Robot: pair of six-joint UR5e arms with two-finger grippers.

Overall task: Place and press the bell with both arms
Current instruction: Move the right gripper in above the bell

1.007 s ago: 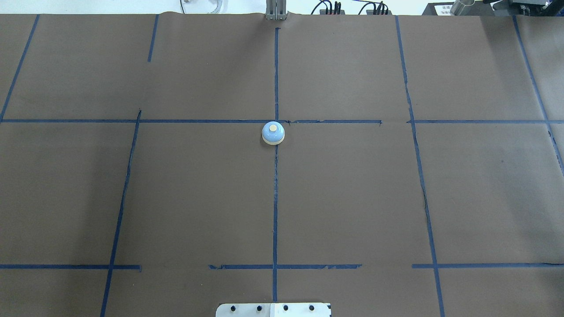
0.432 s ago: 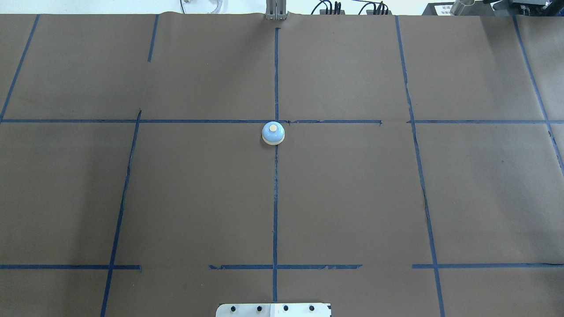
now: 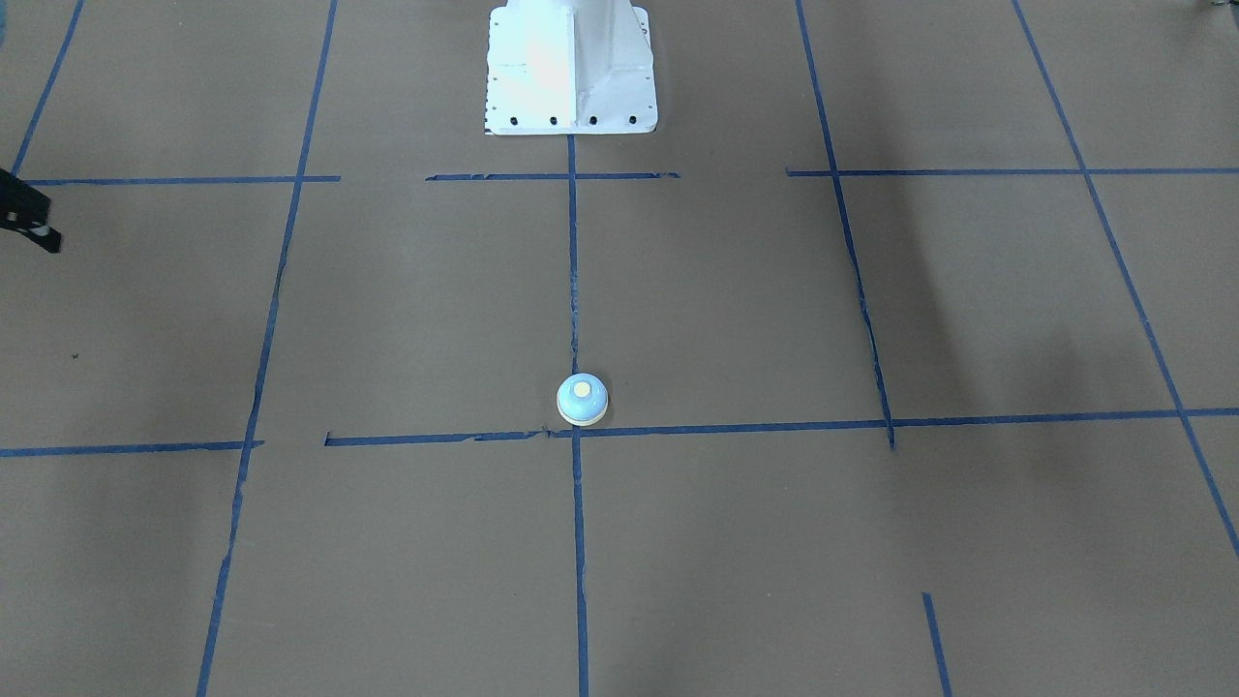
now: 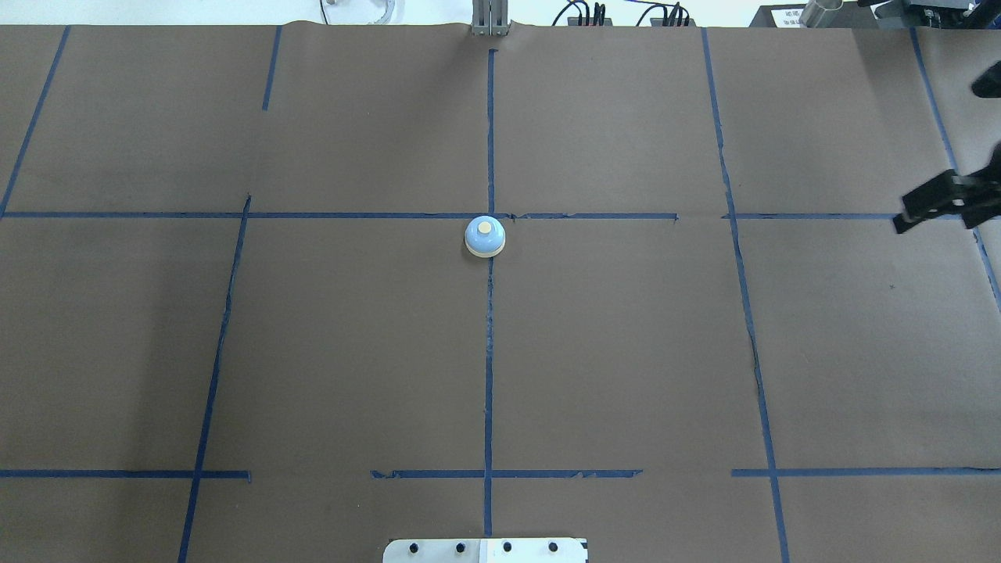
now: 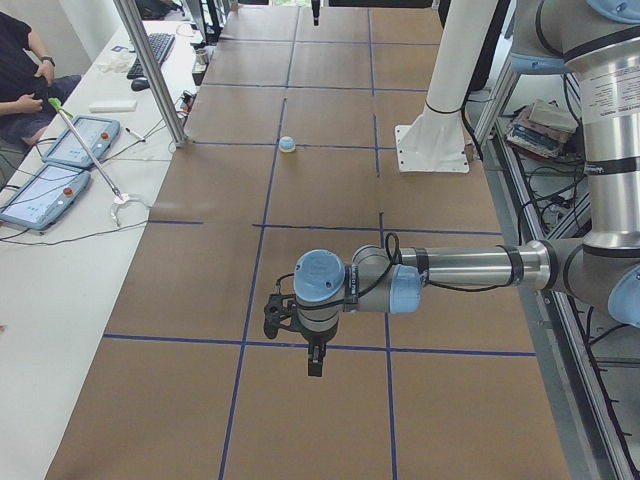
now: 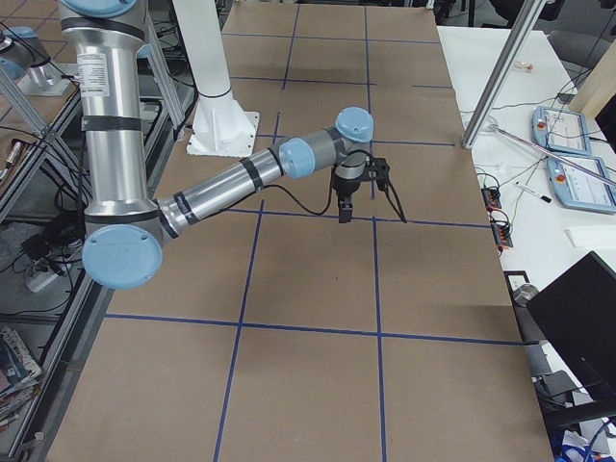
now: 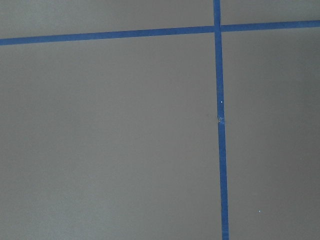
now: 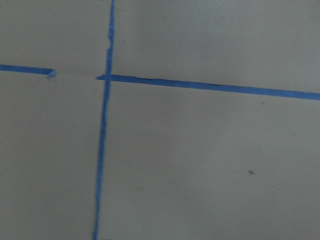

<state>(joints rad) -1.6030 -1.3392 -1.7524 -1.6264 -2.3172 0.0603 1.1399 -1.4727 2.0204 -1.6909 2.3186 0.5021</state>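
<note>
The light-blue bell (image 4: 485,236) with its cream button stands upright on the brown table cover, just below the crossing of the centre tape lines. It also shows in the front view (image 3: 582,399) and far off in the left side view (image 5: 287,144). My right gripper (image 4: 903,220) hangs over the table's right edge area, far from the bell. Its fingers are wide open and empty. My left gripper (image 5: 314,368) points down over the table's left end, far from the bell. I cannot tell whether it is open or shut.
The white pedestal base (image 3: 571,68) stands at the robot's side on the centre line. Blue tape lines (image 4: 489,352) divide the brown cover into squares. Tablets (image 5: 62,160) and cables lie on a white side table beyond the far edge, where a person sits.
My right gripper has come into the overhead view at its right edge; earlier no gripper showed there. The bell has not moved.
</note>
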